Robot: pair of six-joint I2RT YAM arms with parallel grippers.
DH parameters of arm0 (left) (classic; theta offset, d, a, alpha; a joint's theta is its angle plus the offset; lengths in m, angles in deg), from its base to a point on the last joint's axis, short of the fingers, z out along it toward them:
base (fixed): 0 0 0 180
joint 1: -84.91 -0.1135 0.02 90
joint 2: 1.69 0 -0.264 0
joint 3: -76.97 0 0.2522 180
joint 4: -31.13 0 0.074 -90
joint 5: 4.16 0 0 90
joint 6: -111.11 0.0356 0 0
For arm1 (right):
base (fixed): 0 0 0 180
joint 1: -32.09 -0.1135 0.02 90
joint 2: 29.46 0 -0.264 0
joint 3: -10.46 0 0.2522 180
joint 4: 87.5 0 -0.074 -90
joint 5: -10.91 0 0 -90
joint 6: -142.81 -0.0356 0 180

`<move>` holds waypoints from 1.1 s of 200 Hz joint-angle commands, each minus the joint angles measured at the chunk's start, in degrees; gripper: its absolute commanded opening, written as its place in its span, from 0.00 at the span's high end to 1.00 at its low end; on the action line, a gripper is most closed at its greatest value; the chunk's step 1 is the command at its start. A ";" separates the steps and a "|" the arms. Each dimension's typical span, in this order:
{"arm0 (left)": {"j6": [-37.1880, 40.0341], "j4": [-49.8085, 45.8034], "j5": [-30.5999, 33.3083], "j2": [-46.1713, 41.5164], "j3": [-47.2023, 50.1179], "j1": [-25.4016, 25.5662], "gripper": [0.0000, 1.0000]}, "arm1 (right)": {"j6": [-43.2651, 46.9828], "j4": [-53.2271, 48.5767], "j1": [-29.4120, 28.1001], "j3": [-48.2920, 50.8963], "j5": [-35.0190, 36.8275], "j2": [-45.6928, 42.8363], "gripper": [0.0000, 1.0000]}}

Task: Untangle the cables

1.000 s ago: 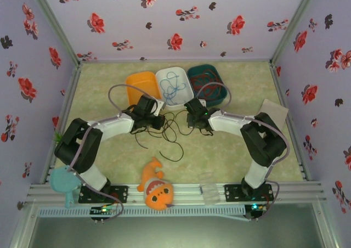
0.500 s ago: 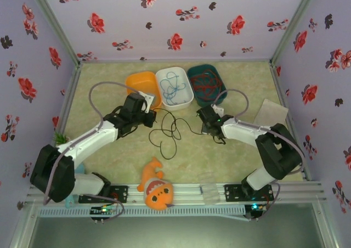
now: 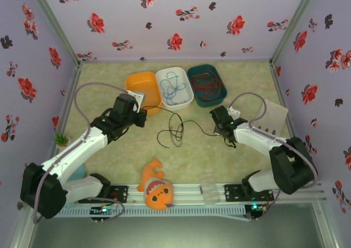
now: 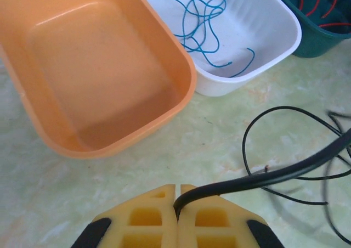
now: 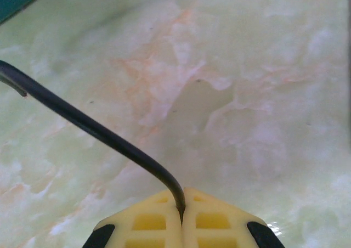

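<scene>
The black cables lie in loose loops at mid-table, stretched between both grippers. My left gripper (image 3: pixel 143 118) is shut on one of them; in the left wrist view the black cable (image 4: pixel 285 171) leaves the closed fingertips of the gripper (image 4: pixel 179 196) and runs right. My right gripper (image 3: pixel 215 122) is shut on another one; its wrist view shows the black cable (image 5: pixel 93 127) pinched in the gripper (image 5: pixel 182 196) and running up-left. The light blue cable (image 3: pixel 174 86) sits in the white tray (image 3: pixel 189 97). The red cable (image 3: pixel 205 83) sits in the teal tray (image 3: pixel 221 97).
An orange tray (image 3: pixel 131 83) with nothing in it stands left of the white tray, close to my left gripper. An orange fish toy (image 3: pixel 156 187) lies at the near edge. A white sheet (image 3: pixel 274 113) rests at the right. Flowered walls close in three sides.
Both arms have swung apart, the left to the left and the right to the right, drawing the black cables' tangle out into a wider, flatter strand between them.
</scene>
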 commanded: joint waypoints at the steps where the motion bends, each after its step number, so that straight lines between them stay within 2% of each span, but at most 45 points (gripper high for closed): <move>1: -0.12 -2.18 2.36 -1.96 -1.76 -1.01 1.00 | -1.83 -2.75 1.51 1.43 3.10 -2.87 1.00; 63: 1.03 -4.08 3.77 -4.35 -3.80 -1.82 1.00 | -1.89 -3.41 5.57 4.18 3.04 -8.76 1.00; 160: 2.00 -7.00 5.87 -7.39 -6.58 -3.24 1.00 | -0.73 -4.51 9.55 4.88 2.60 -11.99 1.00; 220: 3.01 -11.89 6.67 -7.47 -15.80 -4.08 1.00 | -0.23 -6.23 10.45 4.79 2.54 -15.03 1.00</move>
